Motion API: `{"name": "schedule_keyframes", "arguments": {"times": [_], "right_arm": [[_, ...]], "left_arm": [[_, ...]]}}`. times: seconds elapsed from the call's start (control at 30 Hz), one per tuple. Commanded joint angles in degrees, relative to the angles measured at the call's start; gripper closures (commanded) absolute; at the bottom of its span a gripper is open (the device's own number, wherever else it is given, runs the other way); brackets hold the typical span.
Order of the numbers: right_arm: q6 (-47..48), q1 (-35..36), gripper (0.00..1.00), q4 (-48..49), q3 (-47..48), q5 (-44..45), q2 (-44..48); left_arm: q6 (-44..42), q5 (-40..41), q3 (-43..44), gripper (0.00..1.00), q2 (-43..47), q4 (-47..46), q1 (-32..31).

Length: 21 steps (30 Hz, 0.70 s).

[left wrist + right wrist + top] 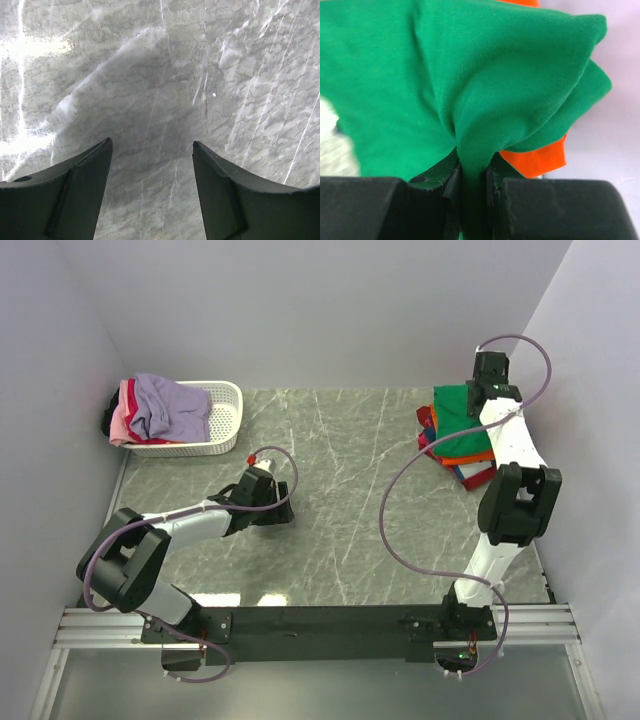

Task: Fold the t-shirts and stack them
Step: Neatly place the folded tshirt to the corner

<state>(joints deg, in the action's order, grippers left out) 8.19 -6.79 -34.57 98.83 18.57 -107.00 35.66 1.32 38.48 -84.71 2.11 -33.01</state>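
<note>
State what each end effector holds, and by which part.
Right end effector pinches a bunched fold of the green shirt. Left end effector holds nothing.

Nothing legible in any view: no text, label, brand, number or sign. Surfaces checked: bright green cloth t-shirt [470,75], white slotted plastic basket [225,418], grey marbled tabletop [160,75]. All unmarked.

we could see only a sliver of the orange shirt [536,161] behind the green shirt [410,75], which ran off the right wrist view's top and left edges. from above, the dark cloth [108,420] beside the basket [225,426] was too hidden to name.
</note>
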Motion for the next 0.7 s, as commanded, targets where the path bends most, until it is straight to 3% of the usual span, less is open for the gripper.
{"name": "schedule_keyframes", "arguments": {"times": [0.0,0.23,0.27,0.3,0.4,0.47,0.57,0.67], "right_arm": [[-1.06,0.19,1.0,9.33,-0.65,8.5,-0.93],[-1.51,0.28,0.98,13.39,0.57,12.02,-5.75],[-1.77,0.2,0.92,12.86,1.36,12.37,-6.55],[-1.94,0.19,0.73,12.34,2.85,12.2,-7.08],[-3.08,0.28,0.44,11.28,3.3,12.63,-8.66],[-4.05,0.28,0.36,11.45,2.69,12.99,-7.96],[-4.93,0.19,0.31,13.99,-0.82,12.64,-4.81],[-5.9,0.28,0.13,16.63,-4.95,11.93,-0.5]], "left_arm": [[0.37,-0.18,1.25,0.28,-0.28,2.28,0.14],[0.38,0.08,1.51,0.28,-0.2,2.9,0.23],[0.38,0.26,1.51,0.28,-0.11,2.99,0.23],[0.38,0.26,1.51,0.28,-0.11,3.08,0.23],[0.38,0.52,1.69,0.28,0.07,3.43,0.23],[0.46,0.61,1.6,0.28,0.42,3.43,0.23],[0.46,0.52,1.6,0.28,0.51,3.34,0.23],[0.29,0.79,1.86,0.28,0.68,3.51,0.23]]}}
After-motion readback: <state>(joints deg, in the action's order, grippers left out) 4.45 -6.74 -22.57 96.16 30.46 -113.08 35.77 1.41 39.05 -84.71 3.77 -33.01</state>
